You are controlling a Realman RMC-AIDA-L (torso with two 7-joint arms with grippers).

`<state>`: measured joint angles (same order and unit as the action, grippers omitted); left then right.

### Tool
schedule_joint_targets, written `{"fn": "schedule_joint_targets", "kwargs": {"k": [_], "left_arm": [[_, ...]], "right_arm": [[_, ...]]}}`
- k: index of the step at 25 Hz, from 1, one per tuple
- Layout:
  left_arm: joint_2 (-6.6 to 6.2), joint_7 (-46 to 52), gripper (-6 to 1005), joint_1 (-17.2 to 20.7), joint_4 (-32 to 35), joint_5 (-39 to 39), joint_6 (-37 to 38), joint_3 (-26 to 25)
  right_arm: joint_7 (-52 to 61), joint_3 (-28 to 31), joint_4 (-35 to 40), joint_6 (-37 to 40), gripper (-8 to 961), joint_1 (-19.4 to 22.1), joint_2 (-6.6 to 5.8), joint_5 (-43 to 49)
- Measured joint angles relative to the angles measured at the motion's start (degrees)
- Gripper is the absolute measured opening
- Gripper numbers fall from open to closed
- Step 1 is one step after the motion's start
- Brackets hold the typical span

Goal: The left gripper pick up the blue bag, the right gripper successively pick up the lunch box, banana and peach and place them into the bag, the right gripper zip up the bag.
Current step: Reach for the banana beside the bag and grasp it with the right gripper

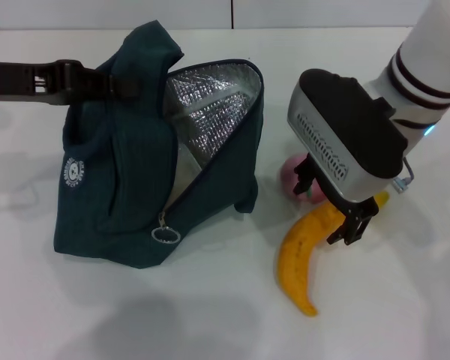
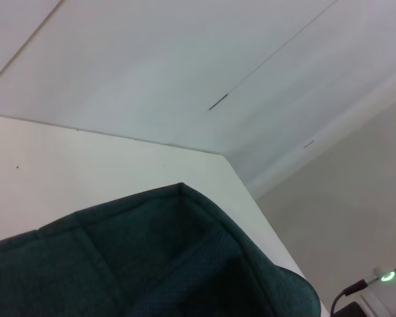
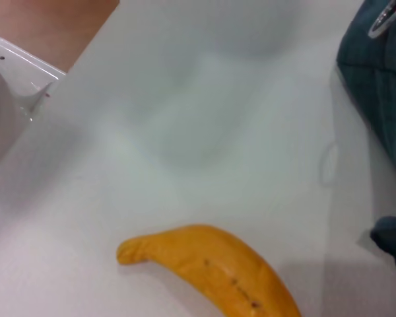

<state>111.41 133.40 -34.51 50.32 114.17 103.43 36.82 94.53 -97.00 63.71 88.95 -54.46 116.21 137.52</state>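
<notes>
1. Where the white table (image 1: pixel 210 322) is widest, the blue bag (image 1: pixel 127 187) stands unzipped, foil lining showing, its top held by the clamped left gripper (image 1: pixel 109 81).
2. Right gripper (image 1: pixel 331 206): fingers spread, straddling the banana's upper end.
3. Banana (image 1: pixel 304 255): flat on the table, right of the bag.
4. Peach (image 1: pixel 294 174): beside the banana's tip, partly hidden.

The white table (image 1: pixel 210 315) bears the blue bag (image 1: pixel 112 195), banana (image 1: pixel 304 259) and peach (image 1: pixel 291 174).

The blue bag (image 1: pixel 127 165) stands unzipped; beside it lie the banana (image 1: pixel 304 255) and peach (image 1: pixel 292 174).
</notes>
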Motion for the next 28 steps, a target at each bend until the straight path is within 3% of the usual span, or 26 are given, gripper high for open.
{"fn": "schedule_joint_targets", "kwargs": {"k": [28], "left_arm": [[0.29, -0.24, 34, -0.60, -0.13, 0.78, -0.28, 0.34]], "right_arm": [[-1.46, -5.87, -7.09, -8.15, 819, 0.55, -0.02, -2.88]]}}
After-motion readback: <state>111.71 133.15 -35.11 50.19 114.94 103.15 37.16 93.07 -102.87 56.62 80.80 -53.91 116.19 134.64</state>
